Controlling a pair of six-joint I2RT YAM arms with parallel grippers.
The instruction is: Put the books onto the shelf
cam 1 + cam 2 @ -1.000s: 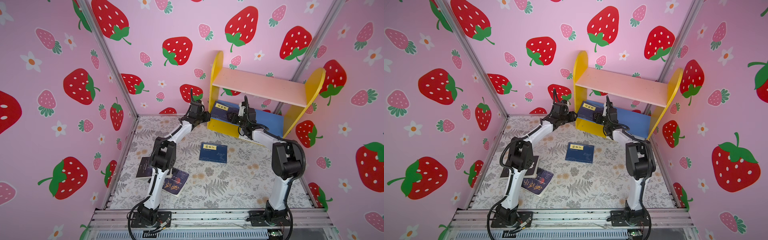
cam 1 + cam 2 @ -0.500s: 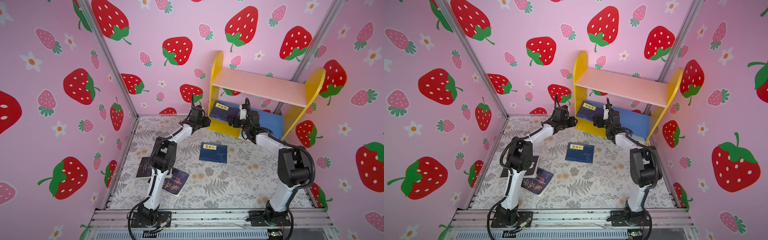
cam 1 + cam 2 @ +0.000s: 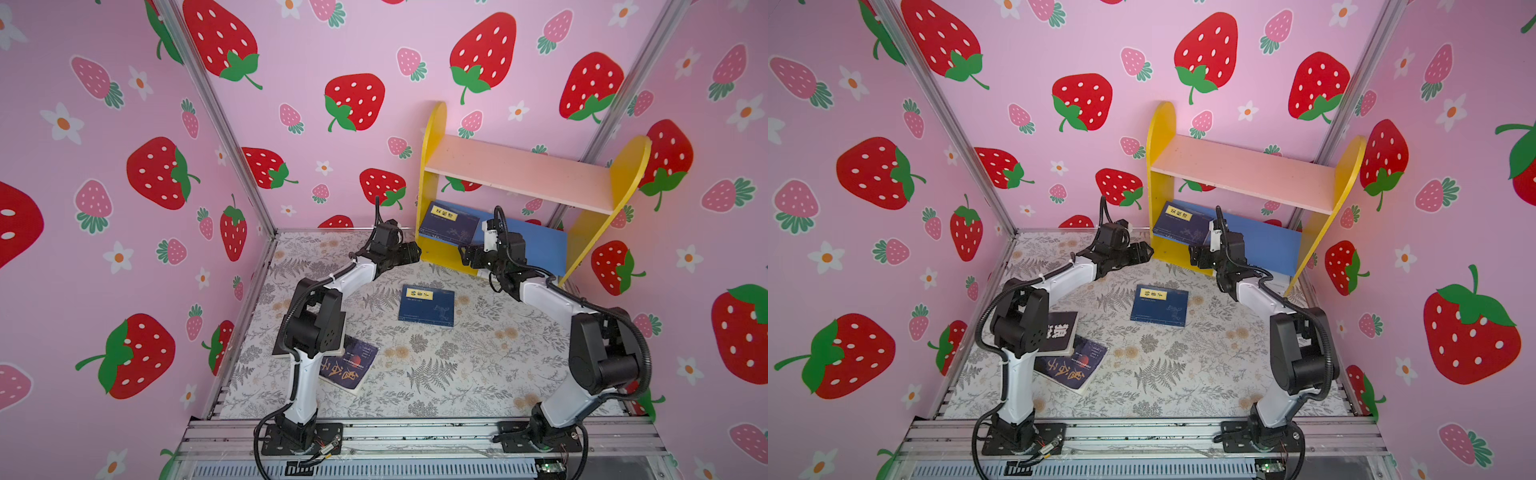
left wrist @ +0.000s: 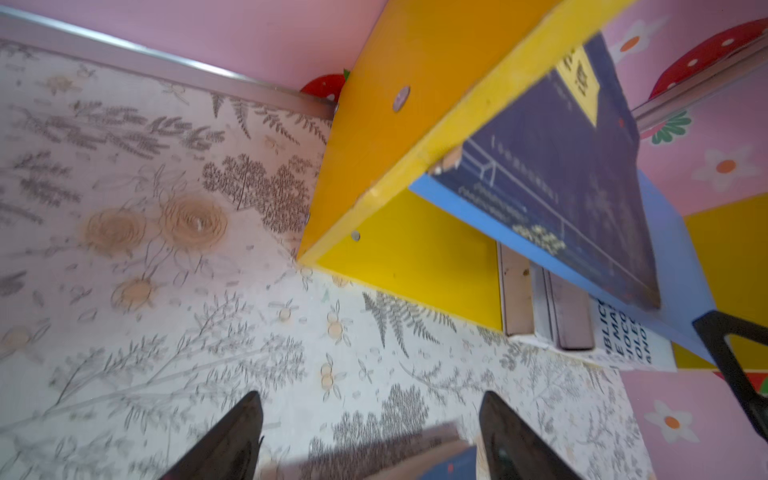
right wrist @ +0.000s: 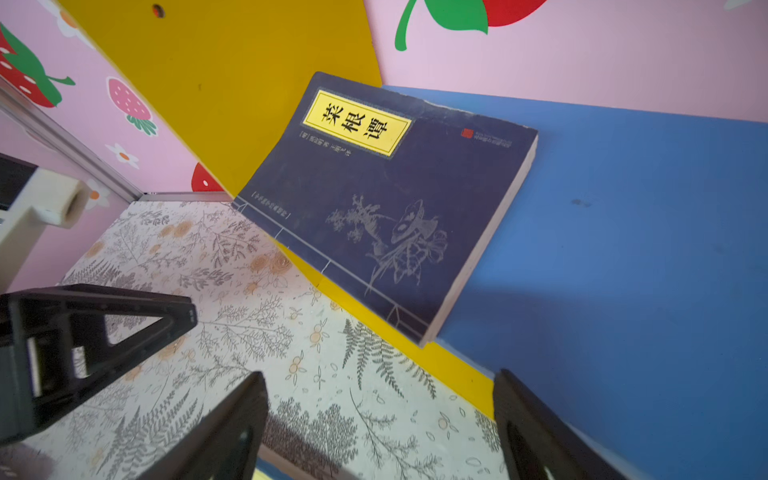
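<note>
Counting one navy book [image 3: 446,226] on the shelf's [image 3: 519,174] blue board [image 3: 536,249], tilted against its far-left panel [image 3: 430,166]. Hovering nearby with left tool [image 4: 370,403] and right tool [image 5: 380,378] spread, empty. Leaving on the worktop [image 3: 457,374] a second navy book [image 3: 426,305] and, near left, two dark books [image 3: 1069,361].

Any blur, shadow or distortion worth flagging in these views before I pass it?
Left wrist view: mostly clear, smeared at the bottom between the fingers, label on the navy book unreadable. Right wrist view: sharp, the same book's title legible, a shadow on the blue board. Both top views: evenly lit, wide-angle stretch toward the edges.
</note>
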